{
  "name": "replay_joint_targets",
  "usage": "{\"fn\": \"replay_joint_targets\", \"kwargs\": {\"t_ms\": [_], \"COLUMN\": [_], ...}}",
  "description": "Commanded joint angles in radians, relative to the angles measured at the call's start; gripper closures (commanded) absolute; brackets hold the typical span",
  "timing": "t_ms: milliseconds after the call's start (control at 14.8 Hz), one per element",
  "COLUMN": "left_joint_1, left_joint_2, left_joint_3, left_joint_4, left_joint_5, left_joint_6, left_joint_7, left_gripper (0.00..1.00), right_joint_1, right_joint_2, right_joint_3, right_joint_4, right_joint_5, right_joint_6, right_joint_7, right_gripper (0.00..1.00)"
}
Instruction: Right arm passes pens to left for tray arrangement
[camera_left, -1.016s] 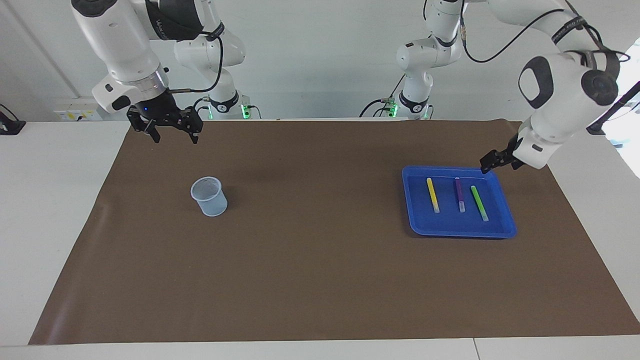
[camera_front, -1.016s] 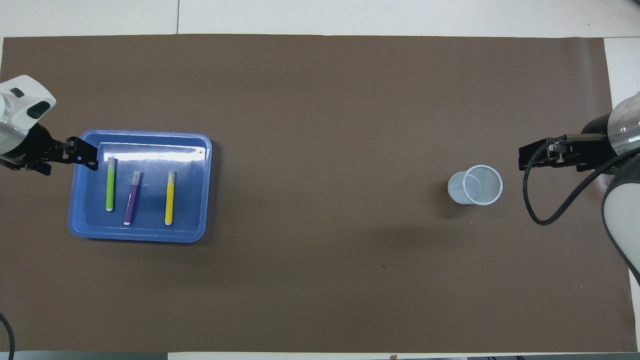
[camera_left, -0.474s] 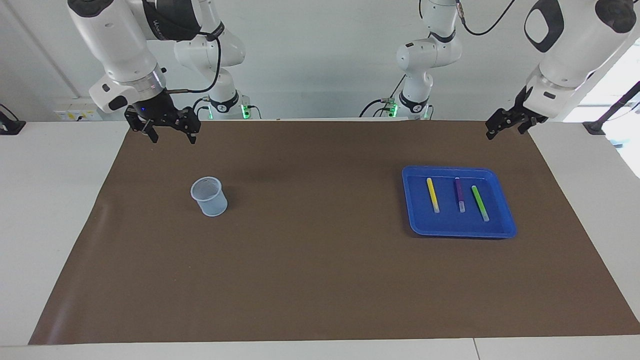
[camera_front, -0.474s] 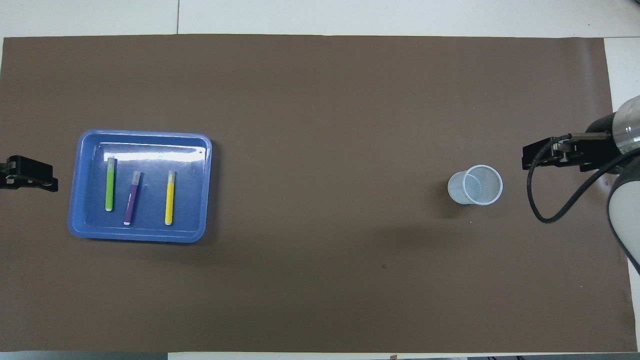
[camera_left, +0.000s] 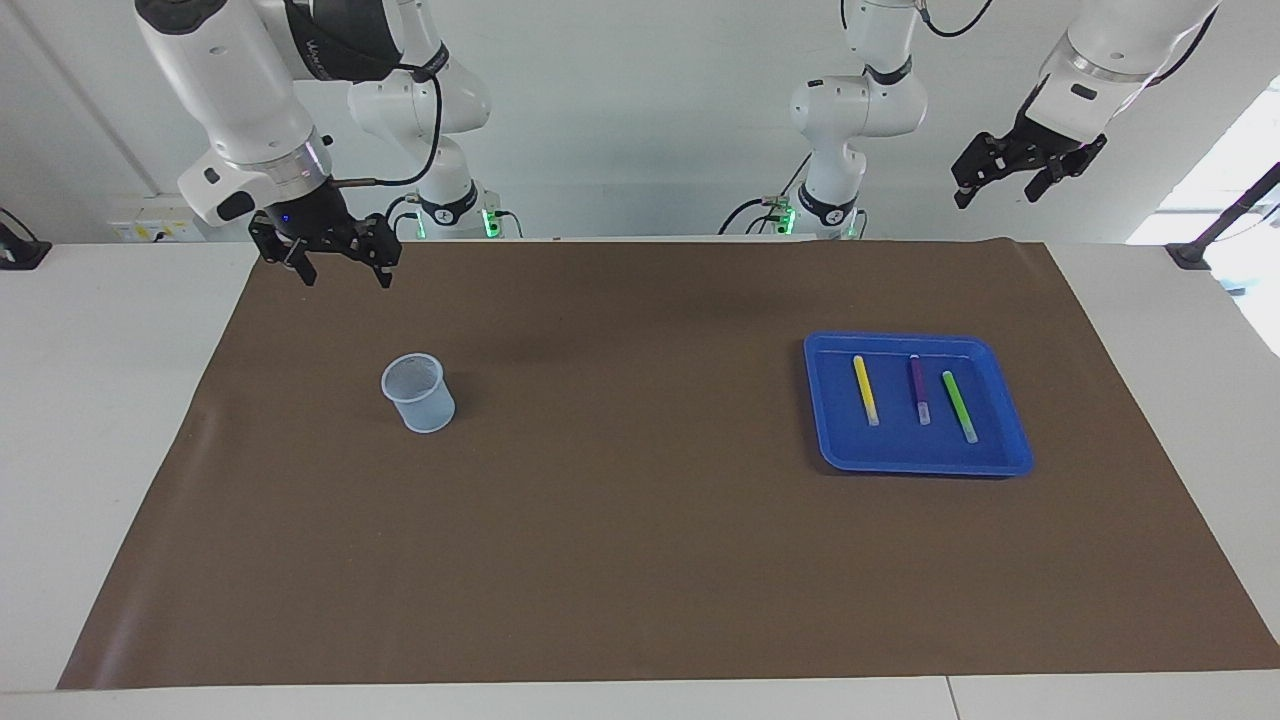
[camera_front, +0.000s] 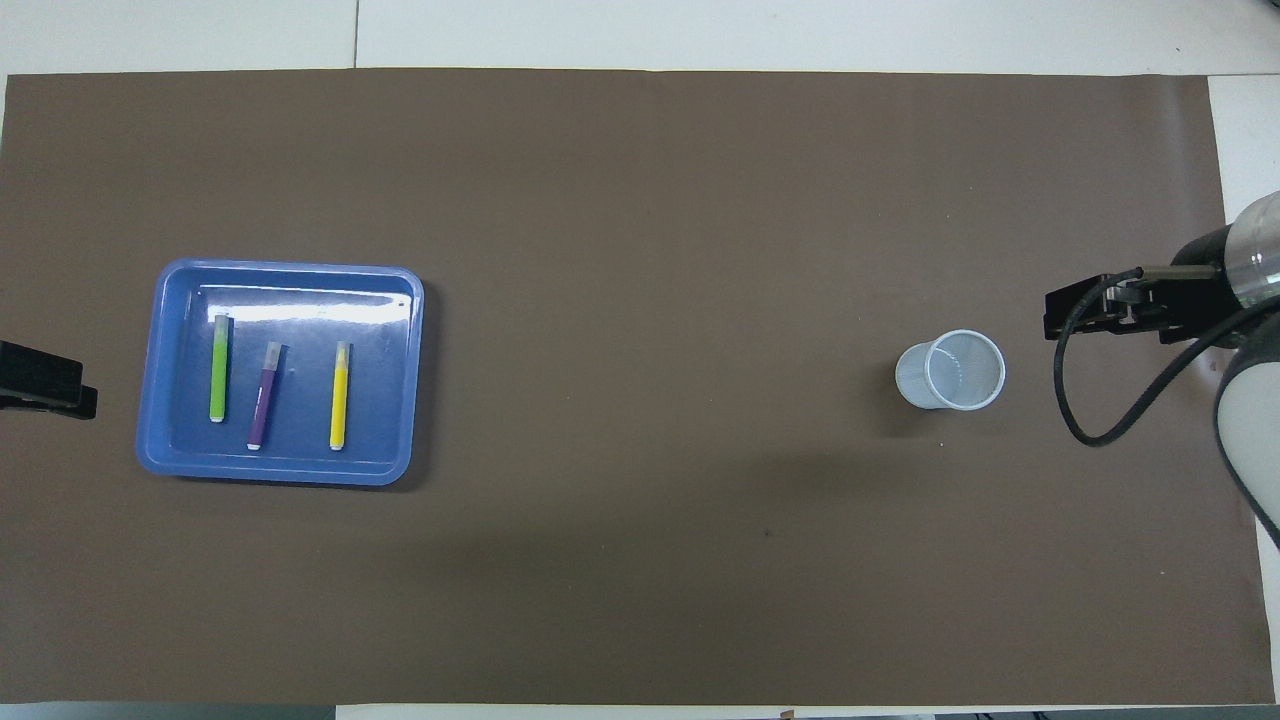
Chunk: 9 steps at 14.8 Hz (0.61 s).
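Note:
The blue tray (camera_left: 915, 458) (camera_front: 290, 470) lies on the brown mat toward the left arm's end. Three pens rest side by side in it, apart from each other: yellow (camera_left: 865, 390) (camera_front: 340, 395), purple (camera_left: 918, 388) (camera_front: 264, 395) and green (camera_left: 958, 405) (camera_front: 218, 380). My left gripper (camera_left: 997, 195) (camera_front: 85, 400) hangs open and empty, high above the mat's edge beside the tray. My right gripper (camera_left: 348, 278) (camera_front: 1050, 315), with a blue light on its wrist, is open and empty over the mat's edge at the right arm's end, apart from the cup.
A small clear plastic cup (camera_left: 420, 392) (camera_front: 950, 370) stands upright on the brown mat (camera_left: 640, 550) toward the right arm's end. Two slimmer white arms with green-lit bases (camera_left: 450, 205) (camera_left: 825, 205) stand at the table's robot-side edge.
My left gripper has risen from the tray's corner, up and off the tray, empty. The right gripper has barely moved. Pens, tray and cup have stayed put.

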Motion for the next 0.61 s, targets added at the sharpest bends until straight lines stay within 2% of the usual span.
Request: {"fn": "replay_joint_targets", "kwargs": {"t_ms": [0, 271, 542], "left_joint_1": [-0.018, -0.015, -0.012], "left_joint_2": [0.042, 0.057, 0.040], "left_joint_3": [0.016, 0.012, 0.015], "left_joint_4": [-0.015, -0.003, -0.001], "left_joint_5": [-0.015, -0.035, -0.066], "left_joint_6": [0.066, 0.092, 0.094], "left_joint_7": [-0.007, -0.011, 0.002], "left_gripper": [0.00, 0.00, 0.00], "right_joint_1": [-0.007, -0.007, -0.007], "right_joint_2": [0.001, 0.001, 0.001], "right_joint_3": [0.003, 0.003, 0.003], "right_joint_4": [0.003, 0.003, 0.003], "right_joint_5": [0.020, 0.020, 0.020], "right_joint_6": [-0.006, -0.006, -0.006], "right_joint_7": [0.015, 0.015, 0.015], "right_gripper": [0.00, 0.00, 0.00]}}
